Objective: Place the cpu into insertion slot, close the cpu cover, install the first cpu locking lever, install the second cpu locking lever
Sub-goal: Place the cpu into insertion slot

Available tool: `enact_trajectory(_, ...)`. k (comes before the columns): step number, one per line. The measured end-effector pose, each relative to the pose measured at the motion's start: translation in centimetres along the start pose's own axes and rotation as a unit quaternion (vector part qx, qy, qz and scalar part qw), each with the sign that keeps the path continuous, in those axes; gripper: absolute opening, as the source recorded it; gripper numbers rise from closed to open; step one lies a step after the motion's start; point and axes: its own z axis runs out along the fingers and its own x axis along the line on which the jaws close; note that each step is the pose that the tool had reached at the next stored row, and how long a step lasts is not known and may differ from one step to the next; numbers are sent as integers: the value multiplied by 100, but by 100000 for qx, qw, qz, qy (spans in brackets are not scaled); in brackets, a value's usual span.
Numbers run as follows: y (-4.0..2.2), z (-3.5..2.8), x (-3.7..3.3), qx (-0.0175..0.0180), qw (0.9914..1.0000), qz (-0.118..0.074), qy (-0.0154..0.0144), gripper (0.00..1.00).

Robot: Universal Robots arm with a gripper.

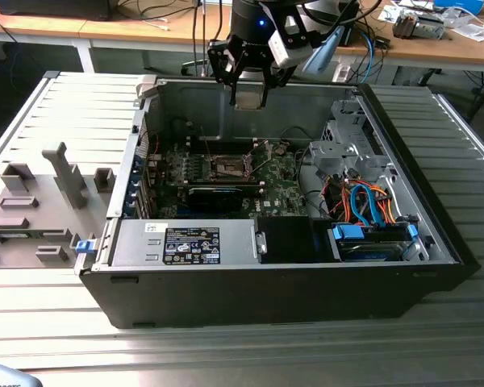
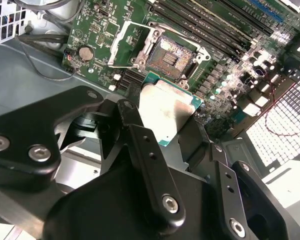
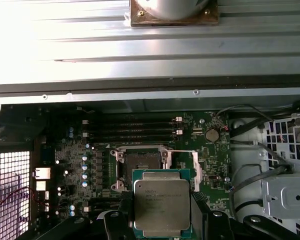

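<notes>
The black two-fingered gripper [image 1: 250,95] is clamped on the cpu [image 3: 161,207], a flat square chip with a silvery-grey metal top and green edge, with one finger [image 2: 135,130] at each side. The chip is held in the air, apart from the open square insertion slot [image 3: 140,162] on the green motherboard [image 3: 210,165]. The slot's silver metal cover [image 2: 126,46] lies swung open beside the slot, inside the black open computer case [image 1: 306,298]

The cpu [image 3: 161,206] in the end effector [image 3: 161,217]; insertion slot [image 3: 140,165] below, on motherboard [image 3: 215,165] inside case [image 1: 266,298].
</notes>
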Motion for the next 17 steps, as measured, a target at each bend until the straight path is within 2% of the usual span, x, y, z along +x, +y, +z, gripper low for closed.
enact_trajectory(4, -1, 8, 2, 3, 100000, 2, 0, 54)
enact_trajectory(6, -4, 49, 3, 1, 100000, 1, 1, 54)
enact_trajectory(17, -12, 78, 3, 2, 100000, 3, 1, 54)
